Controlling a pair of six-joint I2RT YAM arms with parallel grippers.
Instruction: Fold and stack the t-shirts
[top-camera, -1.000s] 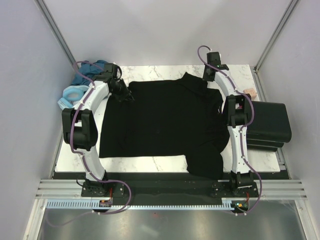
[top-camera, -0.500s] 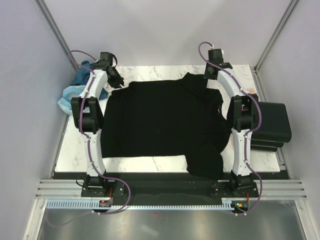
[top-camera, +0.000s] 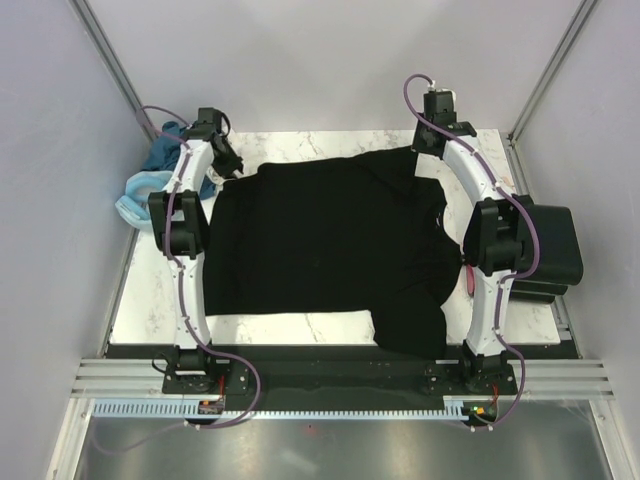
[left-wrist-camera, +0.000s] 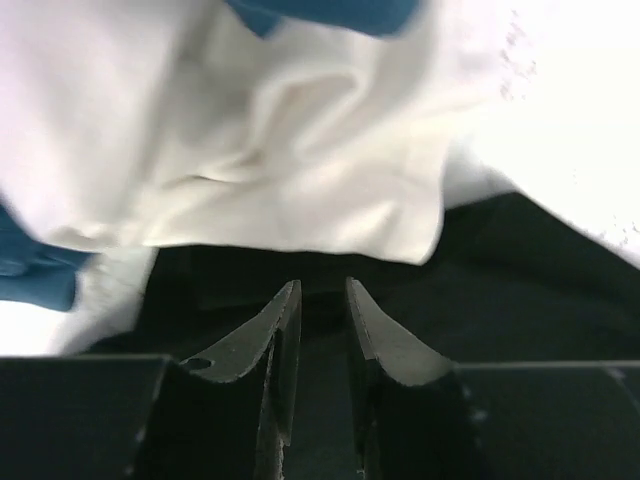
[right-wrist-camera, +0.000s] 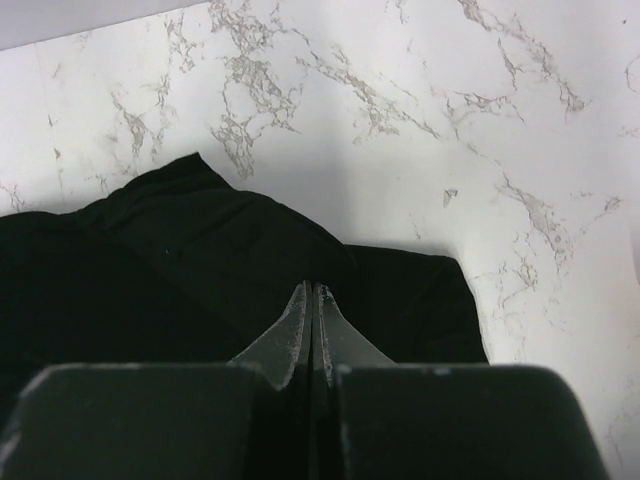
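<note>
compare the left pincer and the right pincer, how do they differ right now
The left pincer stands parted; the right pincer is pressed shut. The left pincer holds nothing, the right pincer seems to pinch the black short-sleeved cloth t-shirt. Beyond the left pincer lies crumpled white cloth, beyond the right pincer marble tabletop. Both sit at the shirt's far edge.

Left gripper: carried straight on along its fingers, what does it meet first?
Most likely the white garment bunched just ahead of the left gripper. The black t-shirt lies beneath the tips, so depth is uncertain.
</note>
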